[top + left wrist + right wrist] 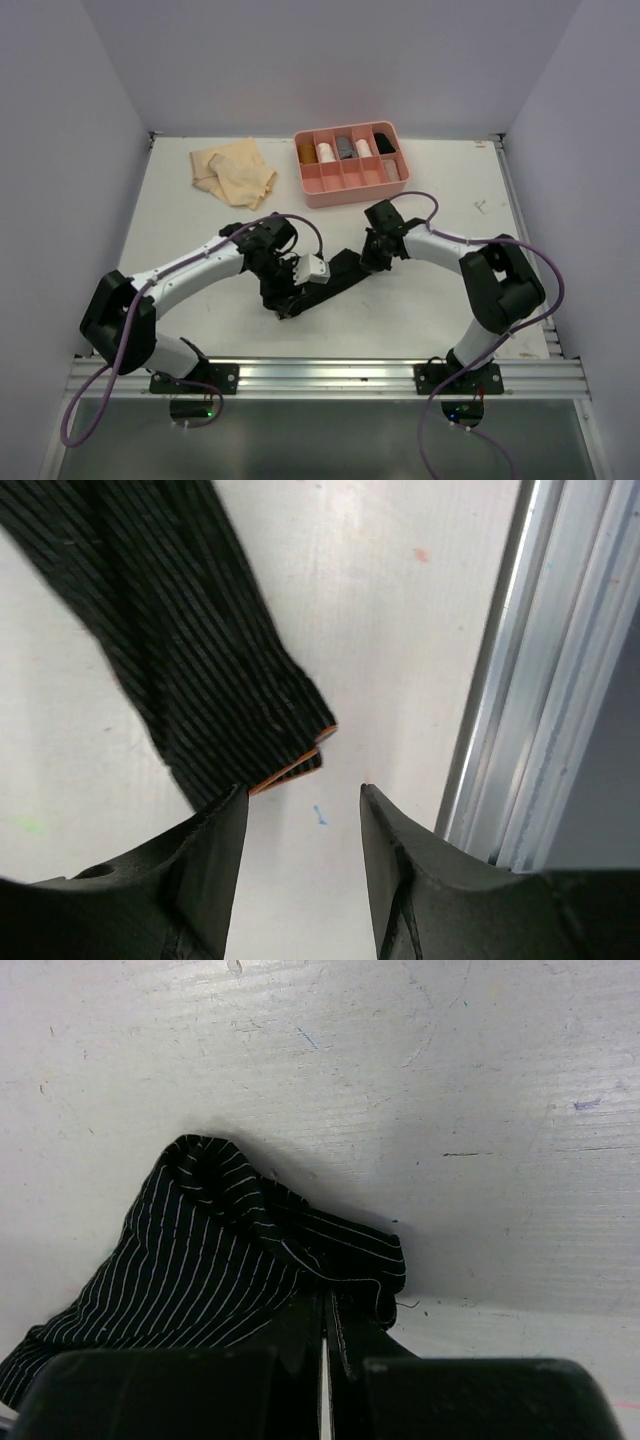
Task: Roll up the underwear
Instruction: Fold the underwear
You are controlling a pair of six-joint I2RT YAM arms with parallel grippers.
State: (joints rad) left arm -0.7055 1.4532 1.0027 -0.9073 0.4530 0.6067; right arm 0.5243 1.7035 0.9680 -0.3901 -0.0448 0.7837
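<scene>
Black striped underwear (pixel 230 1250) — right claw (pixel 328 1305) pinches it (left claw (pixel 303 795) gapes, empty).

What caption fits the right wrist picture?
Right pincer shut on the black striped underwear, on the white table.

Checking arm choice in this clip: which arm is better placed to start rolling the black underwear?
Right. The right gripper is shut on one end of the black underwear. The left gripper stands open, and the cloth's other end lies free just beyond its fingertips.
</scene>
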